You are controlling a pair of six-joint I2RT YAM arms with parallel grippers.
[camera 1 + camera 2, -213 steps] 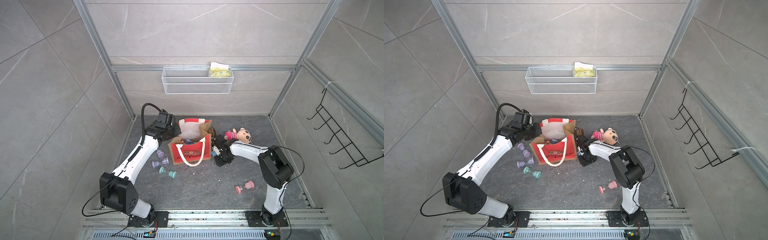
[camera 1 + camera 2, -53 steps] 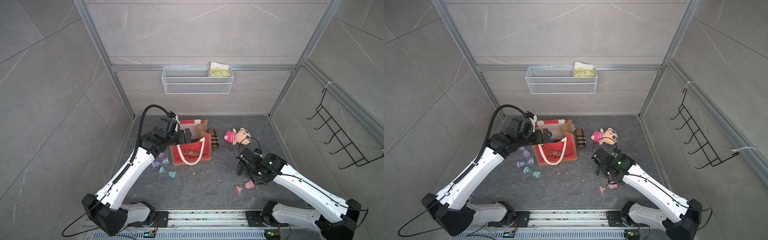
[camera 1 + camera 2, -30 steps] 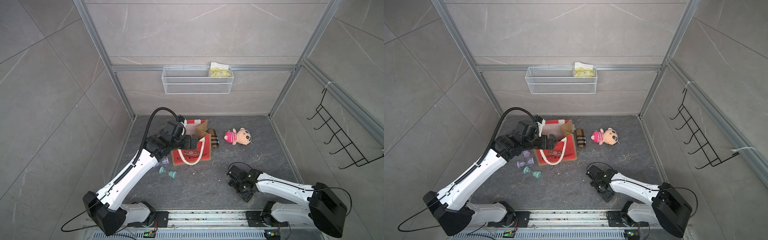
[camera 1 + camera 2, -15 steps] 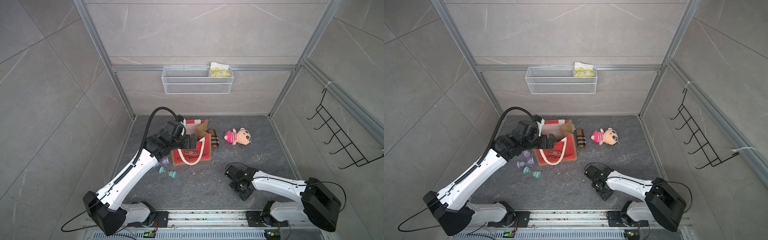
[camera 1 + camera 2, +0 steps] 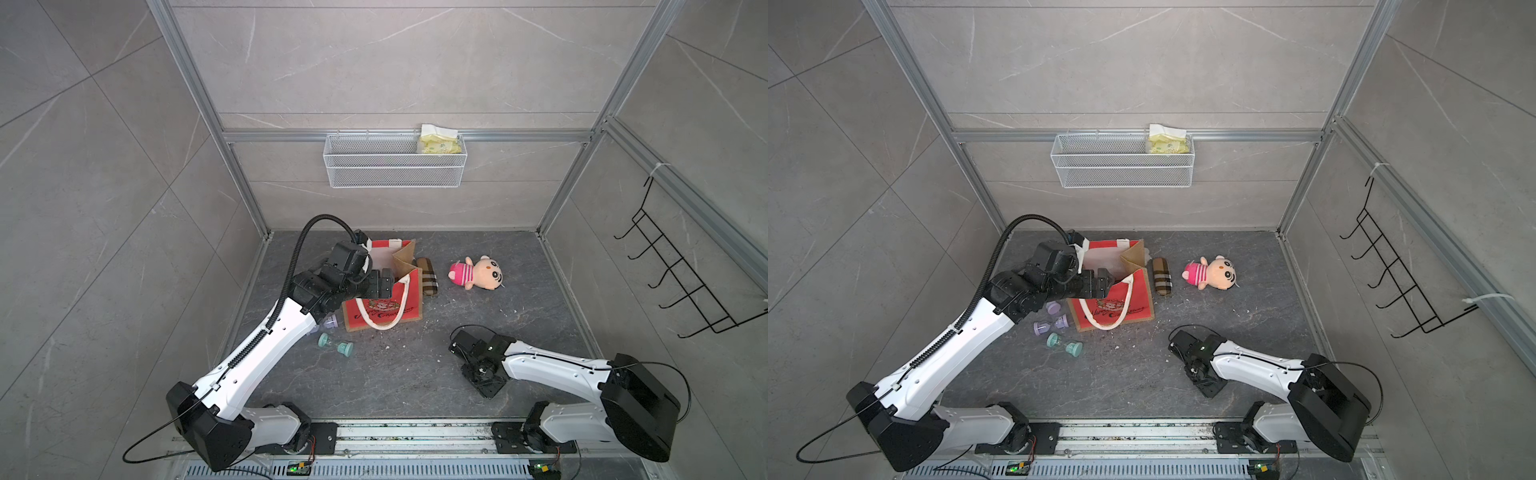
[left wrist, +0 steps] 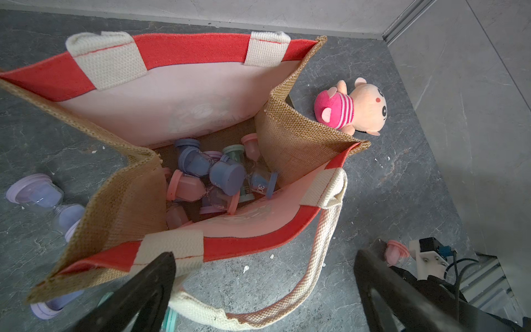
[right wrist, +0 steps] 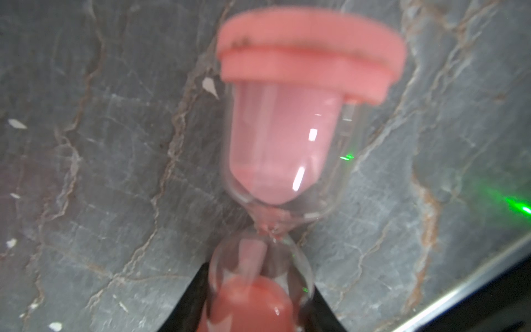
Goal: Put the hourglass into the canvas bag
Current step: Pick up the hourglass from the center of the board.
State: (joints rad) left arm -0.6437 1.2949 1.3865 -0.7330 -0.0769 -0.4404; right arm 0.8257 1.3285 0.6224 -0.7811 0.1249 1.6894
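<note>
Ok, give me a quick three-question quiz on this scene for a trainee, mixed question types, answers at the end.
1. True or false: the left gripper is open, by the canvas bag's mouth.
2. What is the right gripper closed on? A) pink hourglass B) a sponge C) nothing.
3. Fill in: the yellow packet sits in the white wire ___ on the back wall.
Key: 1 true; 2 A; 3 basket.

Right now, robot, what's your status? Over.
Left gripper open, over the mouth of the canvas bag. Right gripper shut on the pink hourglass, down by the floor. Left gripper may block the drop.
</note>
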